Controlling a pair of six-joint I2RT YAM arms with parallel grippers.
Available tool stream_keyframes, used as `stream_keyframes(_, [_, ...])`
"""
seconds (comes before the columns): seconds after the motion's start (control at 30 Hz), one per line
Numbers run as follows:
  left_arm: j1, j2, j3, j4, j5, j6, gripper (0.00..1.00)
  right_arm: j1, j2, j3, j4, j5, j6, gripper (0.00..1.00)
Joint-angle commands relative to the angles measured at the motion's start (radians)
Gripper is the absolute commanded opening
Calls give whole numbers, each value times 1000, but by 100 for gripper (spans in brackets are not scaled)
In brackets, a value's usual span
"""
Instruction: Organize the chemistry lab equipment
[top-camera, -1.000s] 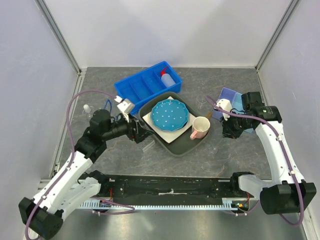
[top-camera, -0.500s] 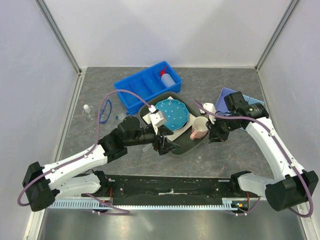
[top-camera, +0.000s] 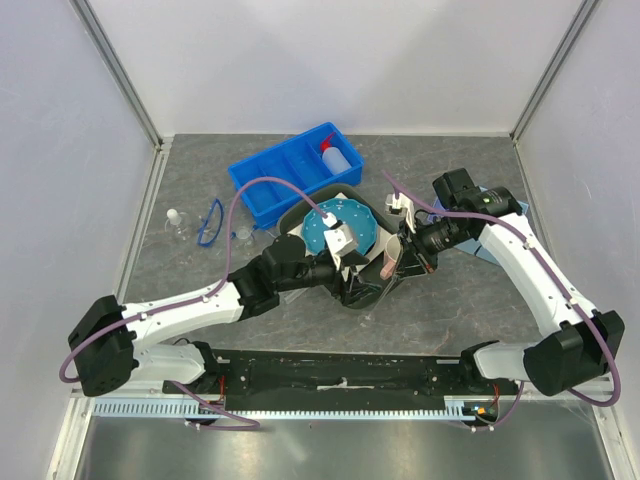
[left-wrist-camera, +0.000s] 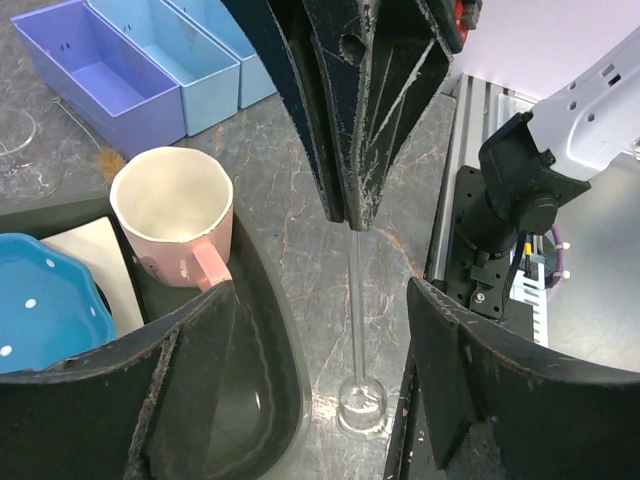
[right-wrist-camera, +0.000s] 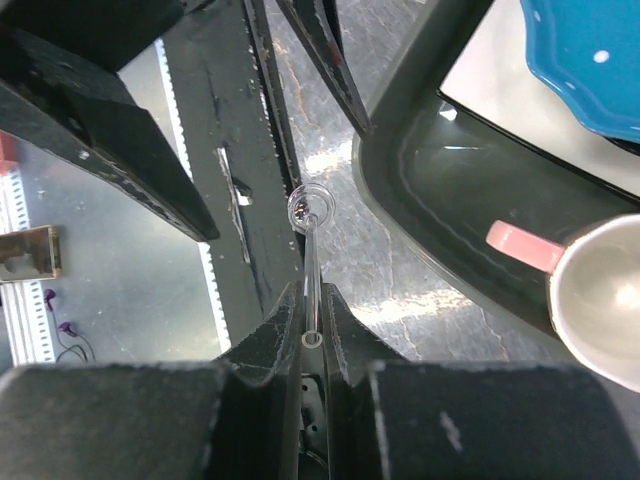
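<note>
Glass tube (right-wrist-camera: 311, 262): thin clear stem with a round flared end. It lies outside the dark tray (left-wrist-camera: 275, 375), just beside the rim nearest the mug, over bare bench (top-camera: 450, 300). Whether the flared end touches the bench cannot be told.
Right hand (right-wrist-camera: 312, 318): closed on the glass tube, the stem pinched between both fingertips and the flared end pointing away from the hand.
Left hand (left-wrist-camera: 322, 290): jaws spread wide, one finger on each side of the tube's flared end, neither touching it. One finger hangs over the tray's edge.
Mug (left-wrist-camera: 172, 212): pink, upright, inside the tray at the corner next to the tube, handle turned toward the tube.
Plate (left-wrist-camera: 40, 300): blue with white dots, inside the tray, beside the mug.
Squeeze bottle (top-camera: 336, 156): white with a red nozzle, lying in the end compartment of the blue bin (top-camera: 285, 178), which sits just behind the tray.
Goggles (top-camera: 210, 222): blue-framed, on the bench to the tray's left in the top view, apart from it.
White-capped bottle (top-camera: 176, 218): small, upright, farther left of the tray, beyond the goggles.
Purple bin (left-wrist-camera: 110, 75): open-topped, on the bench beyond the tray on the mug's side.
</note>
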Motion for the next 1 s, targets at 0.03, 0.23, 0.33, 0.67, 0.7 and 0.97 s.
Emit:
stream_keyframes(0.03, [-9,21,41,31,-27,19,74,3,17,57,-37,-130,-33,14])
stream_keyframes(0.23, [-30,50,36,-3,-18,51,73,3,43,68,-66,-175,-60,14])
stream_keyframes(0.33, [-38,64,51,-27,-9,71,72,3,45,65,-68,-186,-63,14])
stream_keyframes(0.67, [-52,93,64,-52,65,57,61,5,46,58,-69,-184,-63,14])
stream_keyframes(0.7, [-53,96,67,-57,73,51,60,3,45,58,-68,-186,-65,14])
stream_keyframes(0.97, [-55,121,84,-83,96,26,46,3,48,55,-68,-181,-66,14])
